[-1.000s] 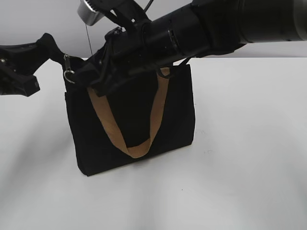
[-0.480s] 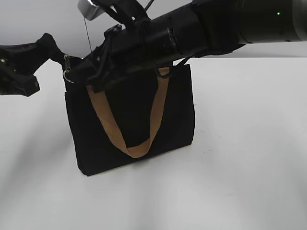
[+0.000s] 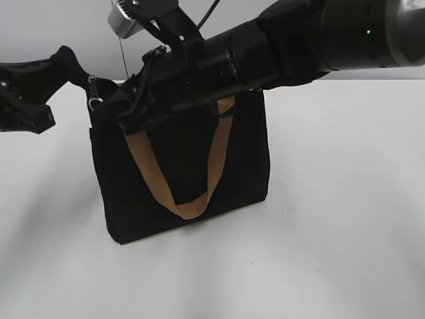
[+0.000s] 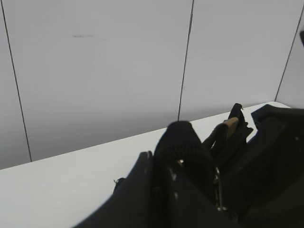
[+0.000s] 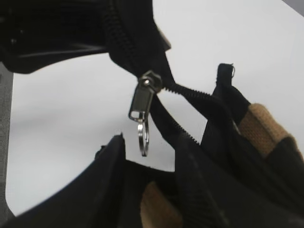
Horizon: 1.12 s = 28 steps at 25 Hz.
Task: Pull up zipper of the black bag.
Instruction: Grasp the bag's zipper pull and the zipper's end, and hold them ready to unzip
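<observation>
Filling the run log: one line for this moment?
bag upright on table | left fingers pinch its corner tab | zipper at that end, ring hanging free | right gripper close, not on it

We see a plain black bag (image 3: 246, 159) with tan webbing handles (image 3: 189, 203), standing on a plain white worktop (image 3: 345, 219). Its zipper (image 5: 142, 102) is silver metal on a black track, and both arms look black.

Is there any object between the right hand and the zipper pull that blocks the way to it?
Nothing visible blocks it. In the right wrist view the zipper hangs free from its track, its ring in open air, with only a gap toward the right hand. The tan handle lies off to the side.
</observation>
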Tool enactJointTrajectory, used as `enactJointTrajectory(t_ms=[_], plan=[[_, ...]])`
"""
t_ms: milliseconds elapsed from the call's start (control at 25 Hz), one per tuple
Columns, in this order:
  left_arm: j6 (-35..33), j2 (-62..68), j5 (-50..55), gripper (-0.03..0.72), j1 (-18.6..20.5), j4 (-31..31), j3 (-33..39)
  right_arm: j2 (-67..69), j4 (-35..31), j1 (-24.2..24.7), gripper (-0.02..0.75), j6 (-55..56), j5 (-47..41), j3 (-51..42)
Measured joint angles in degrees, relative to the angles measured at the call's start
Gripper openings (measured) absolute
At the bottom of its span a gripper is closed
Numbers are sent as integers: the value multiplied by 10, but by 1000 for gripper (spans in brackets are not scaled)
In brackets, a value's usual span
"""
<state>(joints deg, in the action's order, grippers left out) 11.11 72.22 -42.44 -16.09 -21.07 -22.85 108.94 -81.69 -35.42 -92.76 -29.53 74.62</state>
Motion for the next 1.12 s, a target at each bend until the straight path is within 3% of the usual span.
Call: enactJointTrajectory(t_ms=[160,480,680,880,1120], plan=[[0,0,0,16,0,0,0,0,-15,-7,238,-1,-1,0],[0,0,0,15,0,0,0,1,-16,-17,208,-8,17,0],[0,0,1,15,0,0,0,1,-16,-17,8,-8,24,0],[0,0,33,15,0,0,0,1,-16,-17,-1,6,26,0],[0,0,171,15,5,1,0,-5,-11,-16,-1,56,20,0]])
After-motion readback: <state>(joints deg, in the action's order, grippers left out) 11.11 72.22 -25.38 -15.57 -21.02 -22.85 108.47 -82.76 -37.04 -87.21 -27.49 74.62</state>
